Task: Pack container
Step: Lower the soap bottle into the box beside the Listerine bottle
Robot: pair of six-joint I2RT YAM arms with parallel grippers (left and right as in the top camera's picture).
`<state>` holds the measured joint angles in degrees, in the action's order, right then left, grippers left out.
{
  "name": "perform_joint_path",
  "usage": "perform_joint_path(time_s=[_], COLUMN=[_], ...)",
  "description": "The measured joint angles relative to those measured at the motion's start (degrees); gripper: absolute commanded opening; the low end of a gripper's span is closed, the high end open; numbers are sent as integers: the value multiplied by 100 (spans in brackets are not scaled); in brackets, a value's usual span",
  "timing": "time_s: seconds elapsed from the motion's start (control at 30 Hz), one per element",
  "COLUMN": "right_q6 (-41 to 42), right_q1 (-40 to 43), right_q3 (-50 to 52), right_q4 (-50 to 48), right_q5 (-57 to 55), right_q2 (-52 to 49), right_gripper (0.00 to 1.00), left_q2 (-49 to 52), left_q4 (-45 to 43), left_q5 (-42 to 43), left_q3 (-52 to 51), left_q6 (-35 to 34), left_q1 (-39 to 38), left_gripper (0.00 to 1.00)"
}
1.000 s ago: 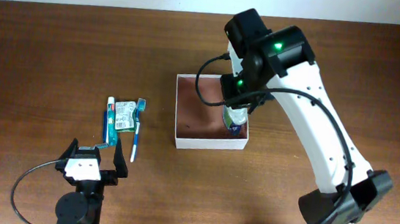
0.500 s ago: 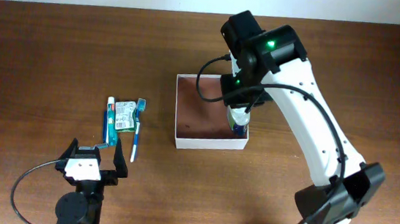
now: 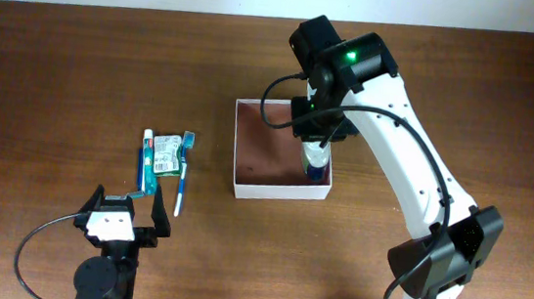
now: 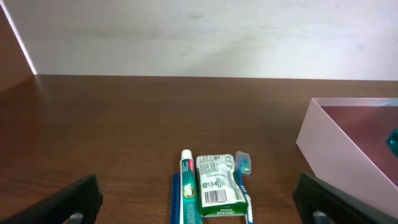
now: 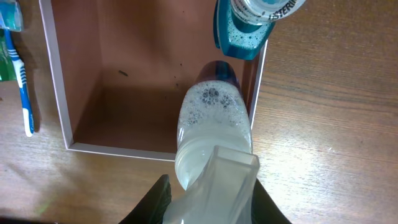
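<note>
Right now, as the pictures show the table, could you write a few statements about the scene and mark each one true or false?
1. The left end effector is open and holds nothing. True.
2. The right end effector is shut on a bottle over the right side of the container. True.
3. The toothbrush lies inside the container. False: it lies on the table, left of the container.
4. The green packet is held by the left end effector. False: it lies on the table beside the toothbrush, with nothing gripping it.
</note>
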<state>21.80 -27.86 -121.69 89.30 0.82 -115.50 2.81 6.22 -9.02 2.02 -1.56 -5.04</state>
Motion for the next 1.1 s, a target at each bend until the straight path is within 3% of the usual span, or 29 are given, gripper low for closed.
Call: perform_joint_path(time_s=[1.1], right_q6=[348], right_q1=[0], right_q3=[0], right_q4=[-68], right_q5=[0], right_q2=[-457], right_gripper=[24], left_q2=[0], left_q4=[0], left_q5=[-2], left_q3=[0], left_q6=[0], left_q1=[0], left_gripper=[100])
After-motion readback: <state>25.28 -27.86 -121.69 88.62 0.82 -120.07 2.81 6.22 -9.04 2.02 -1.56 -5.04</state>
